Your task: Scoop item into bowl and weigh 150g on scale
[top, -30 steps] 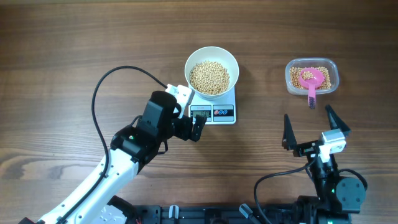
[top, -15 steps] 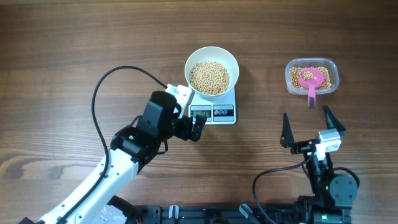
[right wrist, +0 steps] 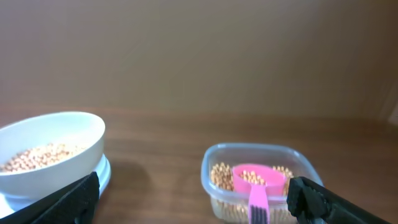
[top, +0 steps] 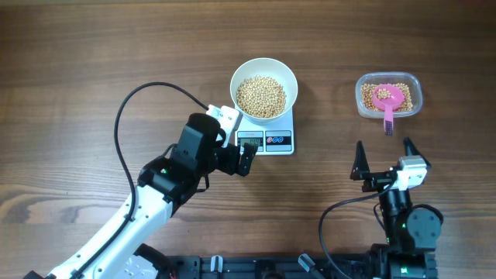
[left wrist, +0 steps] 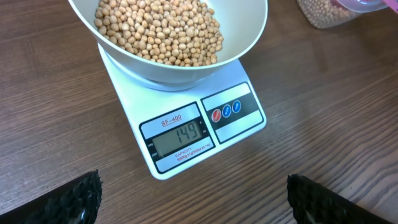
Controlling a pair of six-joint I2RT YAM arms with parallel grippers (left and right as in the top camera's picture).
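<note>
Draws R gripper (top: 384,157) back a touch, jaws apart, empty, w/ pink scoop (top: 387,99) parked in tub (top: 362,93). Holds L gripper (top: 235,141) apart beside scale (left wrist: 134,93), prob. to read display (left wrist: 180,135): 149, just short. Shows beans (top: 261,95) heaped in bowl (top: 293,81) atop scale.

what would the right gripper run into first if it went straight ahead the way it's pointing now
Hard to say; the handle of the pink scoop, sticking out over the near rim of the clear tub, is ahead of the right gripper. Height is unclear, so the open fingers might pass over it.
</note>
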